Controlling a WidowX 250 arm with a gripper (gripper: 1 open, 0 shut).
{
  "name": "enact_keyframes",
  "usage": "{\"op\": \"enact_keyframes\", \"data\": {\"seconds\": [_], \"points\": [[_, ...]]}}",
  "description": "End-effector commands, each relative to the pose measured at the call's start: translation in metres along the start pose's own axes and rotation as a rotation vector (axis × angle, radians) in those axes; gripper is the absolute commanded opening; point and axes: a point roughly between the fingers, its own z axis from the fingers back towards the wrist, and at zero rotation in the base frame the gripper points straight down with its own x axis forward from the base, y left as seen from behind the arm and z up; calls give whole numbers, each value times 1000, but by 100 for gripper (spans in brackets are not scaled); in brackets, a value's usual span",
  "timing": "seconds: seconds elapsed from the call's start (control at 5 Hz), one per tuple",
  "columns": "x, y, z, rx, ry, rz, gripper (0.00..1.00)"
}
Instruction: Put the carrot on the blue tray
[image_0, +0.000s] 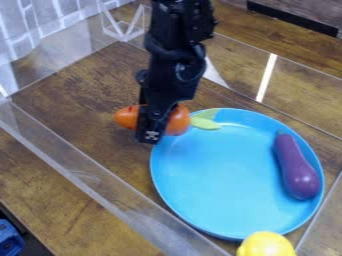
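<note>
Camera view: my gripper (155, 131) is clenched on the carrot (150, 119), right beside the blue tray (221, 180), leafy top overlapping its rim. I want to carry it clear over that shallow raised lip and let go near the middle, away from the glossy purple eggplant (297, 166). The carrot is stubby orange plastic; the tray smooth, round; the table (74, 100) dark wood grain.

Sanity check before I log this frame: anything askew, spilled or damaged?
Nothing stands out. The gripper is shut on the carrot beside the blue tray; the eggplant lies intact on the tray, the lemon at its rim.
</note>
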Motion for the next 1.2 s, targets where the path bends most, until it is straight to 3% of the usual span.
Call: {"op": "enact_keyframes", "data": {"seconds": [0.0,0.2,0.4,0.6,1.0], "points": [[20,2,13,42,-35,-2,0],[35,-5,8,42,-39,-7,0],[46,-8,1,59,-56,-11,0],[48,-6,-5,66,-94,-15,0],[42,5,-10,92,-121,-18,0]]}}
